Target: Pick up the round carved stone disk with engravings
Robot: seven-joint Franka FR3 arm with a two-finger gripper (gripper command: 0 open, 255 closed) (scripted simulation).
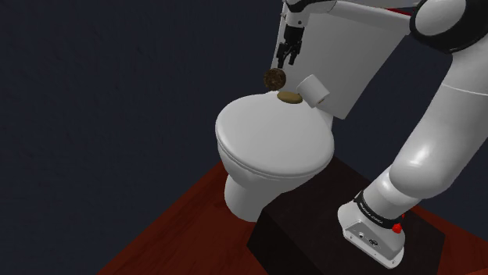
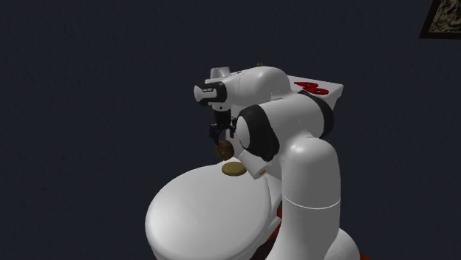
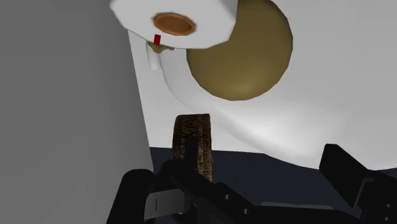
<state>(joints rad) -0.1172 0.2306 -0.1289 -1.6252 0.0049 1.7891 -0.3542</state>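
The carved brown stone disk (image 1: 274, 78) stands on edge just below my gripper (image 1: 286, 55), over the back rim of the white toilet lid (image 1: 270, 137). In the wrist view the disk (image 3: 194, 137) shows edge-on, right against my left finger (image 3: 186, 172). The right finger (image 3: 347, 172) stands far from it, so the gripper (image 3: 261, 159) is open and nothing is clasped. I cannot tell whether the disk rests on anything. From the second exterior view the disk (image 2: 224, 150) hangs directly beneath the gripper (image 2: 219, 134).
An olive flat round object (image 1: 289, 98) lies at the back of the lid, with a toilet paper roll (image 1: 317, 88) beside it against the white tank (image 1: 344, 47). Red items (image 2: 310, 87) sit on the tank top. The dark stand (image 1: 313, 226) is on a red-brown floor (image 1: 180, 226).
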